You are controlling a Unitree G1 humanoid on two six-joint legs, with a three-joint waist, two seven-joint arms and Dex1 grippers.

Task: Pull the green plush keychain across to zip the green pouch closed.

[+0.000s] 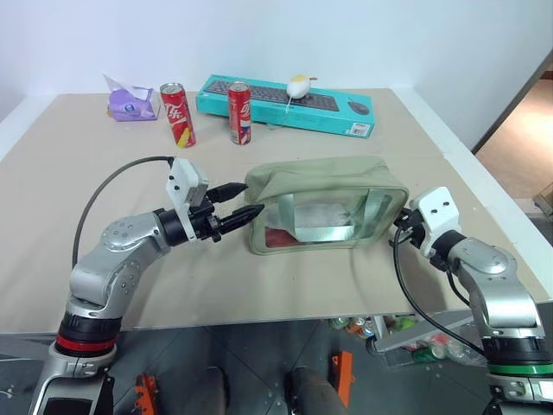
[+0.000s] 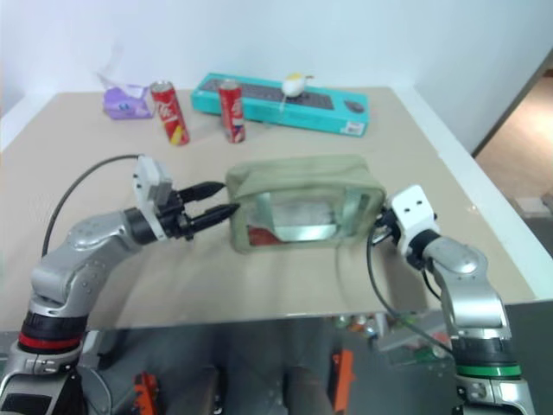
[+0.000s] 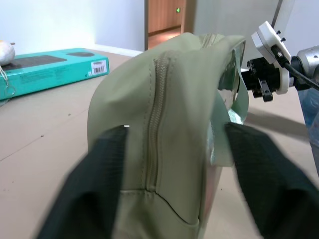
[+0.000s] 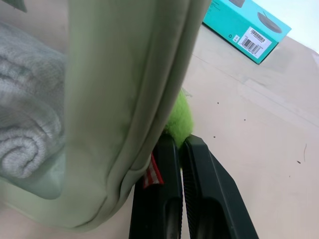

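The desk [image 1: 69, 259] is carrying everything, and the green pouch [image 1: 324, 177] is lying near its front edge, about at the middle, with the clear window facing the robot. The zipper along its top is looking closed for the whole length that the left wrist view is showing — so I am judging that the pulling is nearly done or already done. The green plush keychain [image 4: 179, 119] is sitting at the pouch's right end, low beside the fabric, just above the fingertips of the right gripper [image 4: 180, 144].

The right gripper's fingers are pressed together; they are touching the plush, but whether they are pinching it (or a small red-and-white tag beside them) I cannot tell. The left gripper [image 1: 244, 201] is spread partly, one finger on each side of the pouch's left end, near it but not clearly squeezing it. What is remaining, in my judgement, is only to confirm the last bit of zipper at the right end — this part is hidden — and to let go.

Counting: one desk, one pouch, one teal keyboard box [image 1: 285, 105] at the far edge, two red cans [image 1: 179, 114] near it, one purple tissue pack [image 1: 131, 105] toward the far left corner, one keychain.
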